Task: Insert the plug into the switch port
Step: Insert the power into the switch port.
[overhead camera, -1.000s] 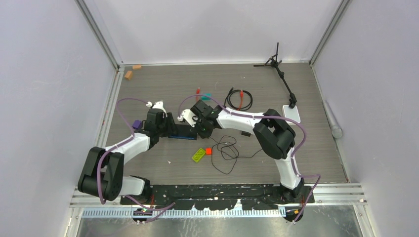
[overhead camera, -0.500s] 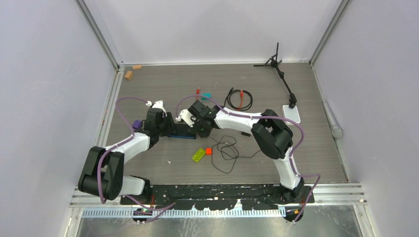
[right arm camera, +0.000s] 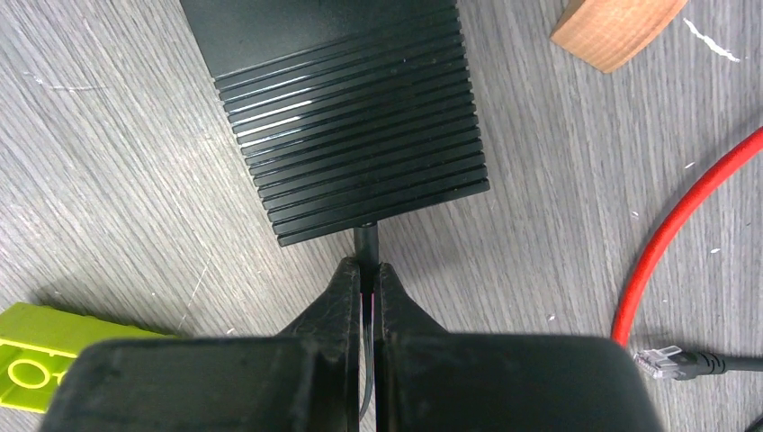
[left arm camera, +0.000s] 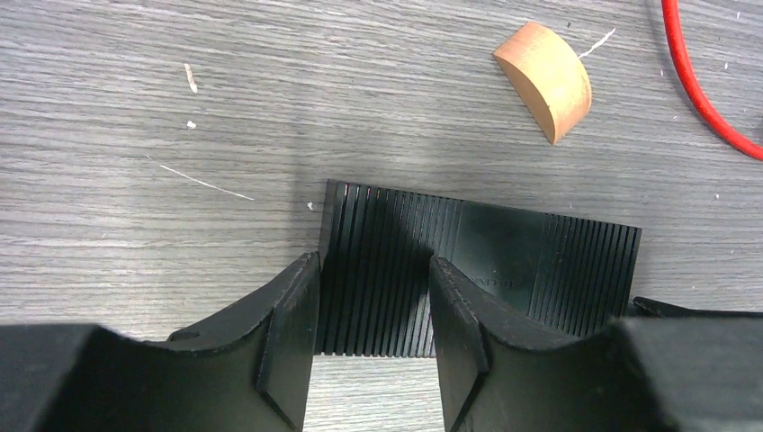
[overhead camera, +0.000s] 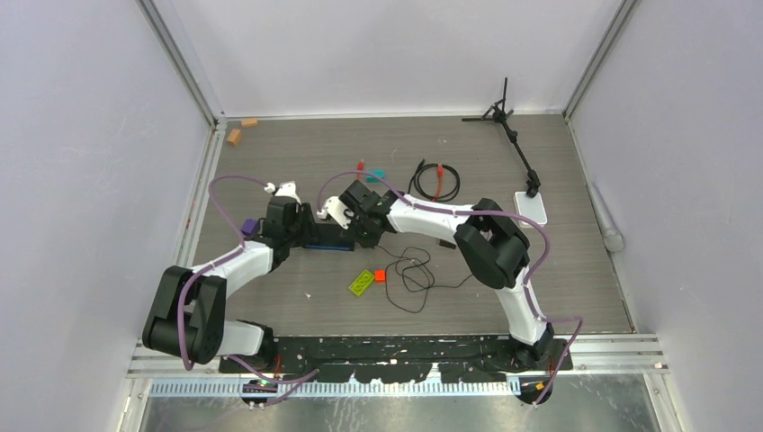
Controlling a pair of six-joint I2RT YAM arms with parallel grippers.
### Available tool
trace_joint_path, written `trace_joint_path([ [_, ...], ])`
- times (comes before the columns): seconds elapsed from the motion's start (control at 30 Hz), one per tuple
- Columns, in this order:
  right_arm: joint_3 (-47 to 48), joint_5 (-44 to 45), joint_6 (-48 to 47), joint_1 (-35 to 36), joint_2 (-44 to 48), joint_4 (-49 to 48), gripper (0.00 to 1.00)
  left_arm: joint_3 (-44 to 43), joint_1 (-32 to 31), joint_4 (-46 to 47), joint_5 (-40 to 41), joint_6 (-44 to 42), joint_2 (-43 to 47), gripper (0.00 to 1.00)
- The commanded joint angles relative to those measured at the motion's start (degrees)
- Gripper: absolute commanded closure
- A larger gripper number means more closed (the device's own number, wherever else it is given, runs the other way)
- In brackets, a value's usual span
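Note:
The switch (overhead camera: 328, 238) is a flat black ribbed box (left arm camera: 477, 261) lying on the table between the two arms. My left gripper (left arm camera: 373, 270) stands open over its left end, one finger at the edge and one above the ribs; touch cannot be told. My right gripper (right arm camera: 367, 268) is shut on a thin black wire whose barrel end (right arm camera: 364, 241), the plug, meets the switch's (right arm camera: 351, 117) near edge. Another cable's end, a small clear connector tip (right arm camera: 661, 360) with a black boot, lies loose on the table beside the red cable (right arm camera: 675, 234), right of my right gripper.
A half-round wooden piece (left arm camera: 544, 81) lies just beyond the switch. A green brick (overhead camera: 362, 283) and a small orange block (overhead camera: 380, 275) sit nearer me, beside the looping black wire (overhead camera: 409, 279). A coiled cable (overhead camera: 437, 180), a black stand (overhead camera: 513, 135) and a white card (overhead camera: 531, 207) are farther back.
My right gripper has shifted a little left toward the left gripper, staying shut on the black wire at the switch. The left arm has barely moved.

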State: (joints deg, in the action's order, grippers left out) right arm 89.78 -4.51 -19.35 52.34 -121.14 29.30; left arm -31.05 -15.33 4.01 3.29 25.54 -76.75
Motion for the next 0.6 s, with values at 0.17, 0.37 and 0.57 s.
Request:
trace_joint_path([
  [0.17,-11.07,1.02,0.12,3.18,7.38,-17.82,1.00,-3.76,-2.51,-5.03,-5.47,3.25,-3.10,0.58],
  [0.37,-17.15,2.50,1.63,3.21,9.99,-19.73,1.00,-3.54,-2.51,-4.60,-6.52,2.74,-2.98,0.57],
  [0.57,-20.02,2.52,3.65,3.24,11.75,-21.50,1.00,-2.91,-2.51,-1.99,-10.17,1.81,-2.75,0.56],
])
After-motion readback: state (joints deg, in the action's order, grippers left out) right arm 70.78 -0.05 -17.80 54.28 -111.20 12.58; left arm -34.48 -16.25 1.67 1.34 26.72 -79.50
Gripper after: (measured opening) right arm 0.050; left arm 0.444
